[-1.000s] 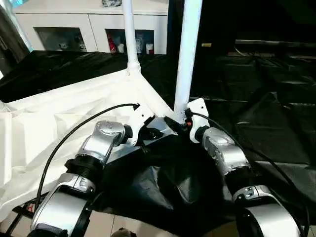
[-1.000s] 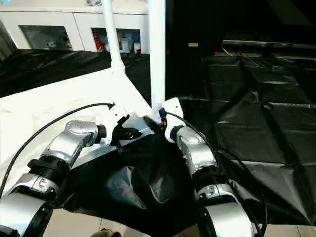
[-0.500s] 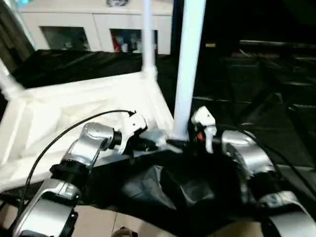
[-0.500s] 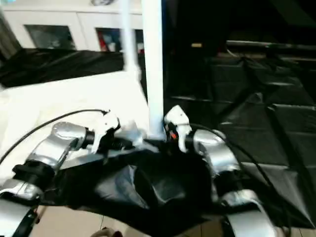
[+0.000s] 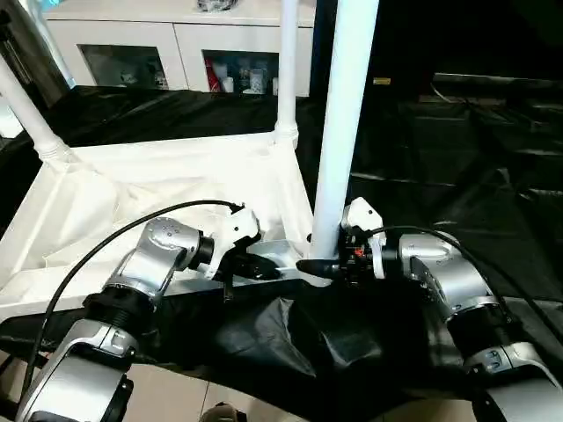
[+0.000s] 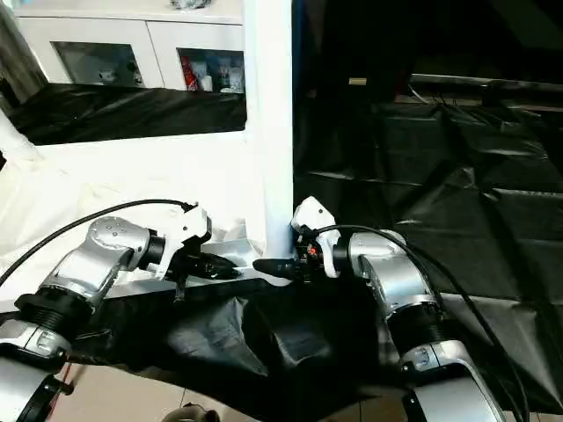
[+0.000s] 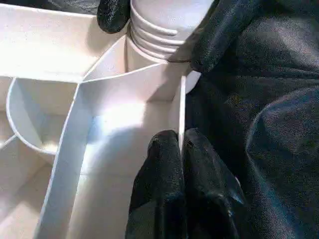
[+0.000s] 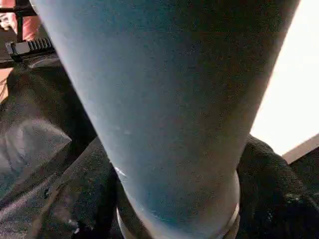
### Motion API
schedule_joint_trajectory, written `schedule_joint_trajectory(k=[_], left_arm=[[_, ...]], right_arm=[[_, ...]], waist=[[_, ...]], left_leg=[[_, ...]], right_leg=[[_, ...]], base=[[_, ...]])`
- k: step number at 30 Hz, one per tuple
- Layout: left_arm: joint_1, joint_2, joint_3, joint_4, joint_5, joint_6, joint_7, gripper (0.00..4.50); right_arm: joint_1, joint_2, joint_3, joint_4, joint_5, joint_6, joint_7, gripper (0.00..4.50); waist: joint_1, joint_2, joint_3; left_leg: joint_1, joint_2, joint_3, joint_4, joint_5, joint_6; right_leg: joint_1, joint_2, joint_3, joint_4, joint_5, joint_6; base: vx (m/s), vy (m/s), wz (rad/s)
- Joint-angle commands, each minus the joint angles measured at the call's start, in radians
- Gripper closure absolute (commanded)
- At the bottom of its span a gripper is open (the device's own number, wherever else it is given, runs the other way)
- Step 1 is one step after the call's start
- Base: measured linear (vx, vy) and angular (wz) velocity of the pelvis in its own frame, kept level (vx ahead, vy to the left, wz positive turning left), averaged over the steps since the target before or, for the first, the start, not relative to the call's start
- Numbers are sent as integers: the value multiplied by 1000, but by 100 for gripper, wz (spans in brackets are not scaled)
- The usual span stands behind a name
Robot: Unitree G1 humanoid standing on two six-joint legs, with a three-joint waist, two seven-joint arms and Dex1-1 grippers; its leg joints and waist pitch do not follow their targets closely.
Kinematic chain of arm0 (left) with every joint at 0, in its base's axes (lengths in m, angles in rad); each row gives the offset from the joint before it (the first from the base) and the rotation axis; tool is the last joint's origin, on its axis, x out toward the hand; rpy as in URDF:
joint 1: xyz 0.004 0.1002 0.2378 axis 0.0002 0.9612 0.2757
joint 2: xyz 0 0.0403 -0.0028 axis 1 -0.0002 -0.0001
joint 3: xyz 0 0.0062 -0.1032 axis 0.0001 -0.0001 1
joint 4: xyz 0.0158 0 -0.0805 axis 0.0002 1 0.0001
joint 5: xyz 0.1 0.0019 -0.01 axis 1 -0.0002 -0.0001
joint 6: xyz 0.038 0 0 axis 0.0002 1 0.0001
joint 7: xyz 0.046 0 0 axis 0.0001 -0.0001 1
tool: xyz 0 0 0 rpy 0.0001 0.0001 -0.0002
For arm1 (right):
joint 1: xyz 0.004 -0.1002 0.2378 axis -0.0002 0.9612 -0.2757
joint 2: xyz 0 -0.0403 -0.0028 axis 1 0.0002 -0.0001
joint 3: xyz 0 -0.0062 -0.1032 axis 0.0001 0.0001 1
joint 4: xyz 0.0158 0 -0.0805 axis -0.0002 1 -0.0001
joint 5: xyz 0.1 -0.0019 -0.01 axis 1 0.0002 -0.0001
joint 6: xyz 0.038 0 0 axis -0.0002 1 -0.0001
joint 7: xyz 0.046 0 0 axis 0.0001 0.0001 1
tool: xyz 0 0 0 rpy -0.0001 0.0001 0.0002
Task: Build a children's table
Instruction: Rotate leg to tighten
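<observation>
The children's table lies upside down, its white ribbed underside facing up. Three white legs stand in its corner sockets: the near leg, a far leg and a left leg. My left gripper is shut on the thin rim wall just beside the near corner, one finger on each side of the wall. My right gripper reaches in level from the right. Its black fingers press both sides of the near leg's threaded base. The near leg stands between the fingers.
A black sheet covers the surface under and to the right of the table and bunches up below the near corner. A white cabinet with glass doors stands at the back. Pale floor lies below the sheet's front edge.
The table has turned, bringing the left leg into view. My right wrist has turned so its fingers lie level around the near leg's base and have drawn in. The left gripper keeps its pinch.
</observation>
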Motion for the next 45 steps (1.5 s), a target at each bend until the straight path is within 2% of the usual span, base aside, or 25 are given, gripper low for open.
schedule_joint_trajectory(k=[1, 2, 3, 4, 5, 6, 8, 9, 11, 14, 16, 17, 18, 21, 26, 29, 32, 33, 37, 41, 45], left_arm=[[-37, -56, 28, -14, -29, 13, 96, 450], [-48, -70, 37, 2, -21, 8, 139, 450], [-48, -70, 37, 2, -21, 8, 139, 450], [-62, -86, 46, 21, -11, 6, 188, 450], [-85, -114, 62, 48, -3, 19, 262, 450], [-97, -130, 73, 60, -3, 36, 300, 450], [-118, -158, 92, 76, -8, 70, 359, 450], [-138, -184, 105, 94, -7, 87, 416, 450], [-149, -206, 114, 101, -10, 99, 450, 450], [-156, -220, 117, 106, -7, 98, 477, 450], [-154, -230, 112, 103, -10, 90, 461, 450], [-151, -232, 106, 101, -10, 81, 442, 450], [-149, -230, 104, 101, -8, 81, 439, 450], [-137, -211, 89, 92, -2, 68, 407, 450], [-116, -178, 68, 70, -2, 53, 343, 450], [-94, -138, 47, 49, -3, 39, 264, 450], [-67, -97, 23, 25, -8, -8, 170, 450], [-62, -89, 19, 21, -11, -17, 146, 450], [-44, -55, 1, -3, -26, -27, 43, 450], [-34, -27, -11, -16, -29, -35, -14, 450], [-28, -13, -14, -23, -31, -38, -36, 450]], right_arm=[[18, 94, 60, -12, 11, 15, -38, 176], [16, 120, 48, 6, 4, 15, -94, 177], [16, 120, 48, 6, 4, 15, -94, 178], [10, 155, 29, 33, -3, 17, -172, 178], [-9, 211, -8, 81, -7, 26, -301, 178], [-20, 239, -26, 105, -9, 29, -366, 178], [-41, 283, -61, 151, -11, 32, -483, 178], [-66, 318, -94, 197, -6, 33, -577, 178], [-86, 345, -111, 230, -9, 27, -646, 178], [-97, 362, -110, 246, -15, 19, -659, 178], [-95, 369, -84, 240, -35, -19, -617, 178], [-91, 370, -75, 228, -40, -32, -575, 122], [-92, 370, -77, 225, -35, -28, -561, 108], [-88, 339, -49, 209, -48, -53, -512, 96], [-68, 267, -3, 158, -33, -74, -354, 96], [-40, 185, 38, 95, -28, -93, -192, 96], [-29, 125, 56, 63, -24, -85, -99, 96], [-26, 110, 59, 55, -21, -84, -72, 96], [-16, 56, 72, 17, -14, -75, 24, 96], [-8, 23, 87, -4, -12, -65, 80, 96], [-7, 16, 88, -9, -8, -63, 98, 129]], waist=[[-4, -6, -70], [-6, -10, -69], [-8, -8, -68], [-8, -8, -68], [-15, -10, -65], [-18, -8, -65], [-26, -10, -65], [-28, -9, -65], [-31, -9, -67], [-29, -8, -72], [-27, -8, -74], [-27, -6, -74], [-26, -5, -75], [-27, -3, -72], [-24, -6, -72], [-20, -7, -74], [-20, -8, -73], [-20, -5, -72], [-19, -4, -69], [-11, -5, -72], [-6, -6, -72]], left_leg=[[20, 26, -11, -68, -208, 37], [22, 25, -11, -70, -219, 29], [23, 23, -12, -71, -233, 21], [23, 24, -13, -72, -241, 17], [26, 23, -13, -75, -256, 1], [27, 22, -14, -76, -264, -7], [29, 20, -15, -77, -273, -23], [27, 20, -18, -78, -272, -22], [28, 20, -16, -77, -266, -21], [22, 18, -14, -73, -210, 2], [19, 17, -13, -69, -183, 19], [18, 17, -12, -68, -173, 27], [19, 16, -12, -67, -167, 35], [19, 18, -12, -69, -199, 38], [18, 19, -13, -69, -201, 40], [16, 21, -10, -64, -175, 64], [14, 22, -10, -63, -180, 73], [16, 23, -10, -64, -195, 70], [21, 27, -11, -69, -233, 52], [21, 27, -10, -67, -217, 54], [20, 26, -10, -66, -201, 55]], right_leg=[[45, -51, 38, -62, -113, -251], [45, -52, 37, -66, -138, -245], [43, -54, 38, -69, -171, -238], [44, -54, 38, -71, -190, -232], [38, -54, 41, -75, -229, -220], [37, -54, 41, -75, -244, -218], [36, -56, 41, -79, -275, -206], [39, -56, 40, -81, -282, -200], [37, -54, 40, -82, -270, -196], [42, -50, 39, -72, -155, -208], [46, -49, 38, -67, -97, -218], [46, -49, 38, -64, -71, -224], [48, -49, 38, -63, -55, -231], [49, -51, 37, -68, -89, -235], [53, -49, 36, -66, -89, -236], [53, -48, 36, -60, -38, -247], [54, -48, 34, -61, -50, -253], [51, -49, 35, -63, -73, -254], [47, -49, 36, -68, -130, -253], [46, -49, 36, -61, -92, -264], [46, -51, 37, -60, -90, -262]], base=[[0, 0, 0], [0, 0, 0], [0, 0, 0], [0, 0, 0], [0, 0, 0], [0, 0, 0], [0, 0, 0], [0, 0, 0], [0, 0, 0], [0, 0, 0], [0, 0, 0], [0, 0, 0], [0, 0, 0], [0, 0, 0], [0, 0, 0], [0, 0, 0], [0, 0, 0], [0, 0, 0], [0, 0, 0], [0, 0, 0], [0, 0, 0]])
